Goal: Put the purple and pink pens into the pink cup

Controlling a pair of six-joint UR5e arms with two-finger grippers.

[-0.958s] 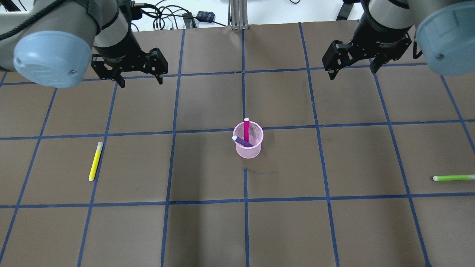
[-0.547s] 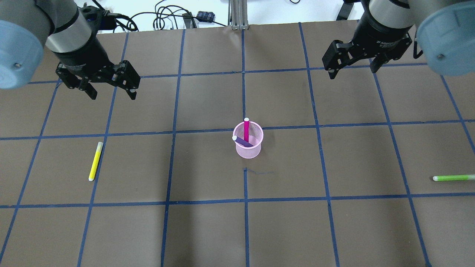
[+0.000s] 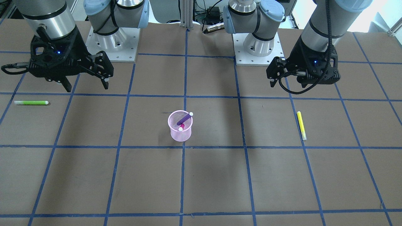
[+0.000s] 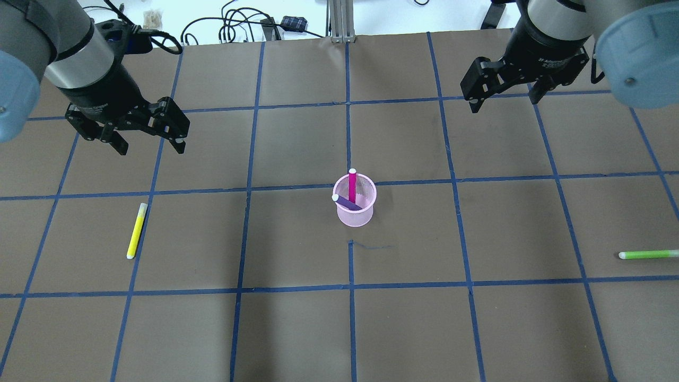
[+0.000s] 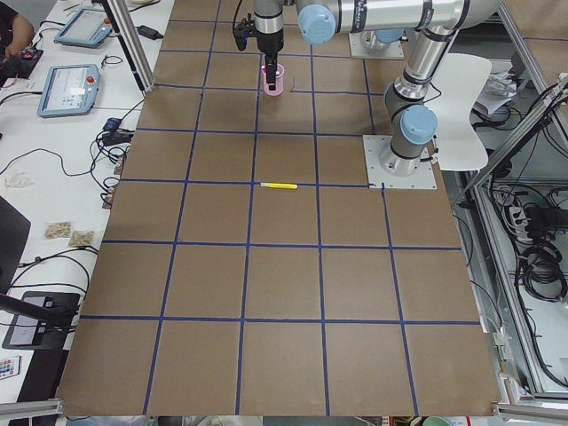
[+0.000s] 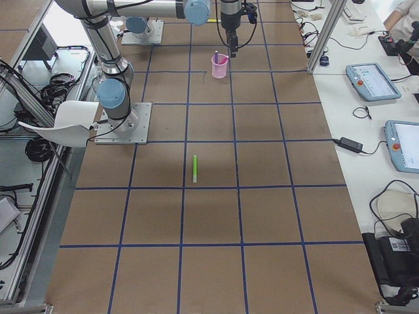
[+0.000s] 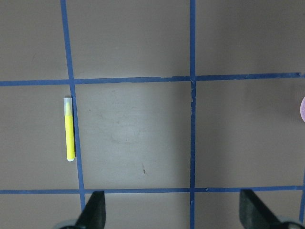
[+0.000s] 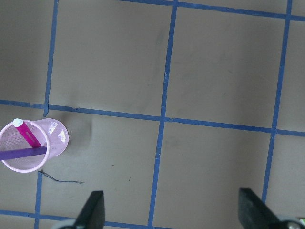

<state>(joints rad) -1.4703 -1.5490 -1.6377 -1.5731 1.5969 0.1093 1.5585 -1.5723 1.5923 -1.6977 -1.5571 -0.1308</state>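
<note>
The pink mesh cup [image 4: 354,216] stands upright mid-table; it also shows in the front view [image 3: 180,134] and the right wrist view [image 8: 56,143]. The pink pen [image 4: 352,185] stands in it, leaning on the far rim. The purple pen [image 4: 347,202] lies slanted inside, its white tip over the rim. My left gripper [image 4: 151,146] is open and empty, high above the table, far left of the cup. My right gripper [image 4: 504,103] is open and empty, high at the far right.
A yellow pen [image 4: 136,231] lies on the table below my left gripper and shows in the left wrist view [image 7: 69,130]. A green pen [image 4: 648,254] lies at the right edge. The arm bases [image 3: 111,40] and cables [image 4: 238,26] are along the table's sides.
My left gripper has moved left and a little down the overhead view, staying open. The right arm, the cup and the pens have not moved.
</note>
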